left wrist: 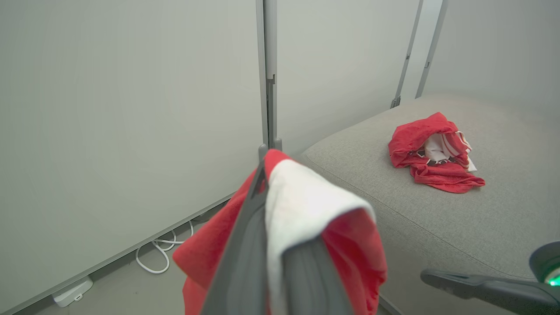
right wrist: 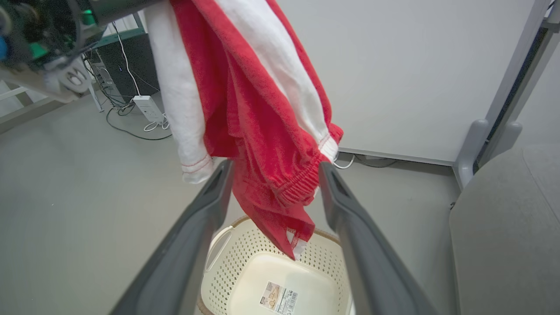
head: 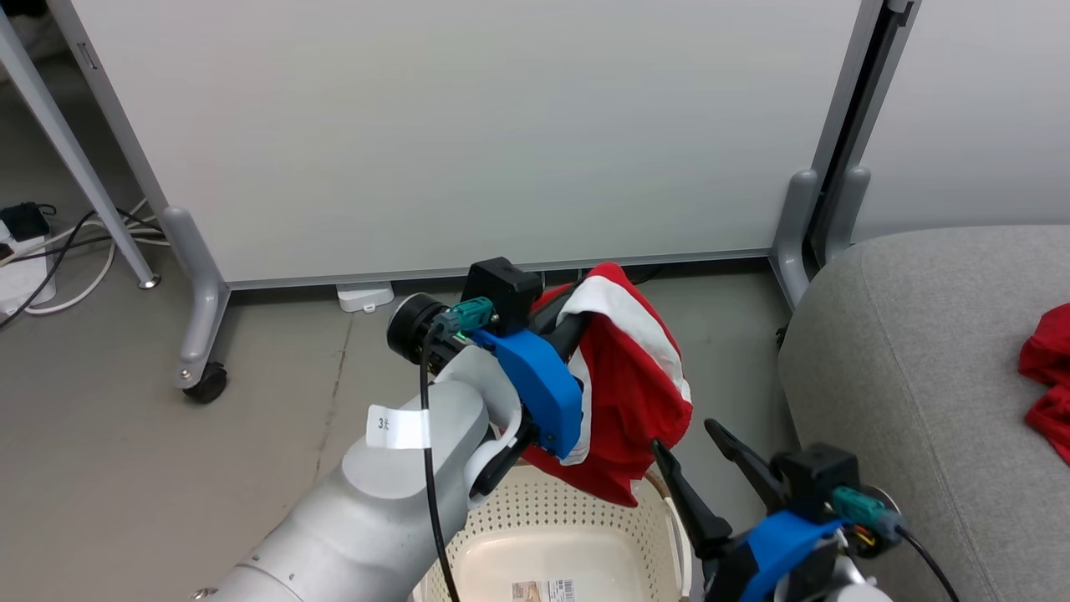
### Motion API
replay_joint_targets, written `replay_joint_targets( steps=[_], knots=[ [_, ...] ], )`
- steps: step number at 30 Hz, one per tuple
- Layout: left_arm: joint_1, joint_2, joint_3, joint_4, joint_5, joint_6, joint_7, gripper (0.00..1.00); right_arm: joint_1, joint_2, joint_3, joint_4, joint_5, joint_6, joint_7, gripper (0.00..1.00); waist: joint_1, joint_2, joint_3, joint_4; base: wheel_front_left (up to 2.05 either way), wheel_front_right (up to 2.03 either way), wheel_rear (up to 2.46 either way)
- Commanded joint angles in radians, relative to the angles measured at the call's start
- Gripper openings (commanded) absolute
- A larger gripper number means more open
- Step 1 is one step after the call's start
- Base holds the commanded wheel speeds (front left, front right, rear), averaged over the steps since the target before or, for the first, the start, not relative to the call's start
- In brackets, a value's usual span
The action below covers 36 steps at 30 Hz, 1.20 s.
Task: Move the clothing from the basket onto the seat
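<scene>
- Head view: garment (head: 627, 393), red with white stripes, is held pinched in the left gripper (head: 573, 326) and hangs over the basket (head: 535, 510). Whether its hem touches the rim cannot be told. The right gripper (head: 684, 436) is seen beside the basket, fingers spread with nothing between them. The seat (head: 919, 351) lies to the right, and a second garment (head: 1049, 376) is laid on it.
- Left wrist view: cloth is seen draped over and between the fingers, so the clamp on fabric is confirmed. The second garment is shown whole here, with white trim and dark print, well onto the seat. In the head view it is cut by the edge.
- Right wrist view: the hanging hem and an elastic waistband (right wrist: 297, 183) are shown. So is the basket's floor, where a label (right wrist: 278, 295) and no cloth is seen.
- Handling: the cloth is judged light, soft and limp, so it will swing and may snag on the rim. A bunched fold or the waistband is judged the surest hold.
</scene>
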Motion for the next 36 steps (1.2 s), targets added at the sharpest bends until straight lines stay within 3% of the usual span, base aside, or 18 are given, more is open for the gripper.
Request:
replay_joint_targets(
  steps=[1, 12, 27, 28, 29, 30, 31, 36],
  knots=[
    [0.001, 0.000, -0.006, -0.004, -0.006, 0.000, -0.001, 0.00, -0.035, 0.002, 0.011, 0.017, 0.002, 0.000, 0.001, 1.00, 0.0000, -0.0001, 0.005, 0.001, 0.00, 0.00, 0.00],
    [-0.009, 0.000, -0.059, -0.037, -0.036, 0.015, 0.000, 0.00, -0.267, -0.008, 0.086, 0.263, 0.000, 0.000, -0.028, 1.00, 0.0000, -0.0001, 0.028, 0.008, 0.00, 0.00, 0.00],
    [-0.022, 0.000, -0.112, -0.043, -0.074, 0.023, -0.007, 0.00, -0.462, 0.003, 0.142, 0.567, 0.026, 0.000, -0.134, 1.00, 0.0000, -0.0001, 0.030, -0.004, 0.00, 0.00, 0.00],
    [-0.023, 0.000, -0.115, -0.043, -0.076, 0.023, -0.008, 0.00, -0.469, 0.004, 0.147, 0.580, 0.037, 0.000, -0.141, 0.89, 0.0000, -0.0001, 0.029, -0.004, 0.00, 0.00, 0.00],
    [-0.023, 0.000, -0.117, -0.042, -0.080, 0.023, -0.008, 0.00, -0.474, 0.004, 0.155, 0.591, 0.051, 0.000, -0.146, 0.47, 0.0000, -0.0001, 0.027, -0.005, 0.00, 0.00, 0.00],
    [-0.024, 0.000, -0.119, -0.042, -0.082, 0.023, -0.009, 0.00, -0.477, 0.004, 0.164, 0.600, 0.062, 0.000, -0.152, 0.28, 0.0000, -0.0001, 0.026, -0.006, 0.00, 0.00, 0.00],
    [-0.025, 0.000, -0.121, -0.040, -0.082, 0.024, -0.010, 0.00, -0.482, 0.004, 0.173, 0.609, 0.073, 0.000, -0.157, 0.02, 0.0000, -0.0001, 0.025, -0.007, 0.00, 0.00, 0.00],
    [-0.026, 0.000, -0.131, -0.032, -0.092, 0.027, -0.013, 0.00, -0.496, 0.004, 0.210, 0.646, 0.115, 0.000, -0.185, 0.00, 0.0000, -0.0001, 0.020, -0.015, 0.00, 0.00, 0.00]
  ],
)
